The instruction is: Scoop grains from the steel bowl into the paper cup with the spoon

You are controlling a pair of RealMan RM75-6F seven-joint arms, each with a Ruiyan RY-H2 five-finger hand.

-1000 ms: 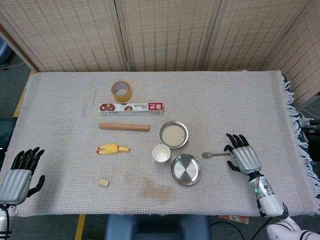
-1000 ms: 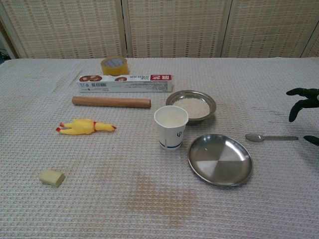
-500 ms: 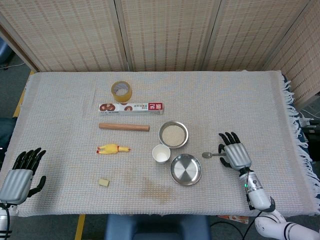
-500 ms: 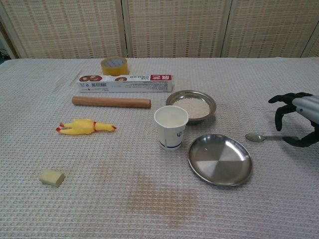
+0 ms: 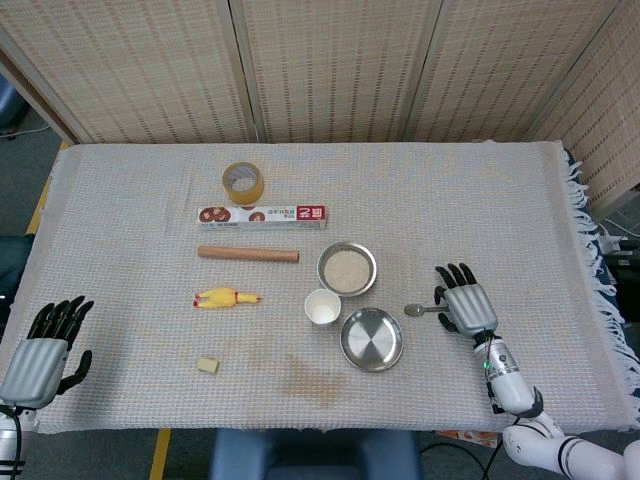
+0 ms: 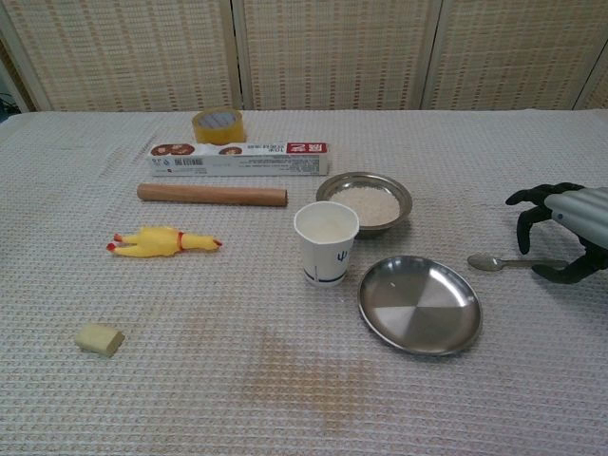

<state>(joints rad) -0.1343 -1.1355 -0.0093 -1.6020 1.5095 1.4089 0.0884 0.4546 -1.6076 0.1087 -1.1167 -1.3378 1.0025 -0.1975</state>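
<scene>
Spoon (image 5: 422, 309): small, metal, flat on tabletop (image 5: 130, 250), right of empty steel plate (image 5: 371, 339). Long axis left-right, bowl end pointing left, handle running right under right hand (image 5: 466, 305). Fingers (image 6: 528, 199) arched over handle end, spread; contact with handle not resolvable, nothing grasped. Steel bowl (image 5: 347, 268) with pale grains, far of plate; paper cup (image 5: 322, 307) just left-near of bowl. Left hand (image 5: 38, 352) at near-left tabletop edge, fingers apart, holding nothing.
</scene>
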